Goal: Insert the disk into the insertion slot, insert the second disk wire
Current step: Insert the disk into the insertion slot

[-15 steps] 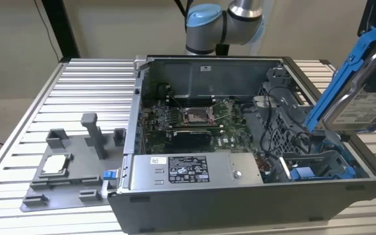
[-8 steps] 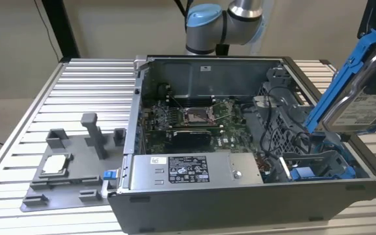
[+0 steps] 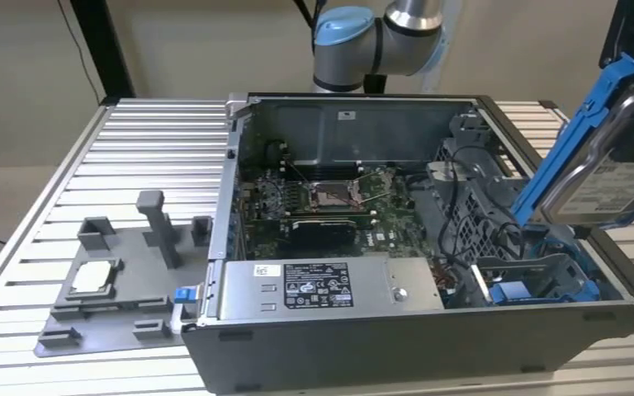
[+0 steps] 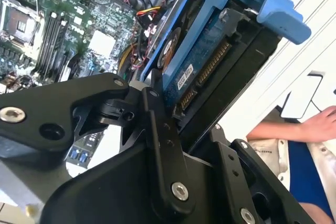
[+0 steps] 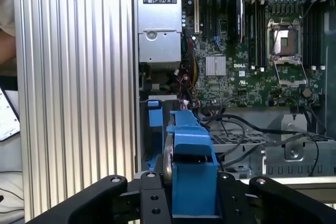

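Exterior view: disk (image 3: 609, 169) aloft at the exterior view's right edge, tilted, its lower end close over the slot (image 3: 537, 274) at the case's (image 3: 405, 346) lower-right corner (touching or not, can't tell). Second wrist view: gripper (image 4: 194, 129) clamped on the disk's connector end, fingers (image 4: 157, 129) flanking it. First wrist view: disk edge-on between the fingers. Insertion step in hand, unseated; by my judgement it calls for squaring the disk to the slot.
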`<state>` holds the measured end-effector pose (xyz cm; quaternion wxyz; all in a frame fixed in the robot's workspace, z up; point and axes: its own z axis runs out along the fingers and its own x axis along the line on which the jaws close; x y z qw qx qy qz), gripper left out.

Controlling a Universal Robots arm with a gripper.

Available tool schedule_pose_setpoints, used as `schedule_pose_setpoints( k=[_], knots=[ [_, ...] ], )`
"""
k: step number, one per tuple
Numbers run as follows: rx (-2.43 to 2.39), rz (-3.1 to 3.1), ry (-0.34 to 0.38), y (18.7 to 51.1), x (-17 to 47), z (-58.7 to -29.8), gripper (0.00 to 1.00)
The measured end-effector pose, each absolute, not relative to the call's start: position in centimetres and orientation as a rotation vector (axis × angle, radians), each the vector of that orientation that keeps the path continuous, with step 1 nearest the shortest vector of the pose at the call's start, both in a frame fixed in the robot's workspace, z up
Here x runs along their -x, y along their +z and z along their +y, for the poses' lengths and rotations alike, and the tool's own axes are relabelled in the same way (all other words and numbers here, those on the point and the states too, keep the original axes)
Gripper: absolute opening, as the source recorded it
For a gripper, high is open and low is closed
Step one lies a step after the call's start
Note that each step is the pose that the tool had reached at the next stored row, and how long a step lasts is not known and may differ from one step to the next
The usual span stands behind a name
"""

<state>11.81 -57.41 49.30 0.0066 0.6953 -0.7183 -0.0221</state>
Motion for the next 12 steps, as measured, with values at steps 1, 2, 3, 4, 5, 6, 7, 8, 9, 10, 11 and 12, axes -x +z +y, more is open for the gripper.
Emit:
schedule_pose_setpoints(
  k=[1, 2, 3, 4, 5, 6, 7, 8, 9, 10, 11, 12],
  knots=[
    [-2.175, -2.247, -0.069, 49.2, -11.8, -57.4, 0.00],
    [-2.175, -2.247, -0.069, 49.1, -11.8, -57.4, 0.00],
    [-2.175, -2.247, -0.069, 49.1, -11.8, -57.4, 0.00],
    [-2.175, -2.247, -0.069, 49.0, -11.7, -57.4, 0.00],
    [-2.175, -2.247, -0.069, 48.9, -11.7, -57.4, 0.00],
    [-2.175, -2.247, -0.069, 48.8, -11.7, -57.4, 0.00],
    [-2.175, -2.247, -0.069, 48.7, -11.7, -57.4, 0.00],
    [-2.175, -2.247, -0.069, 48.5, -11.7, -57.4, 0.00],
    [-2.175, -2.247, -0.069, 48.4, -11.7, -57.4, 0.00],
    [-2.175, -2.247, -0.069, 48.2, -11.7, -57.4, 0.00],
    [-2.175, -2.247, -0.069, 48.1, -11.7, -57.4, 0.00],
    [-2.175, -2.247, -0.069, 47.9, -11.7, -57.4, 0.00]
  ],
)
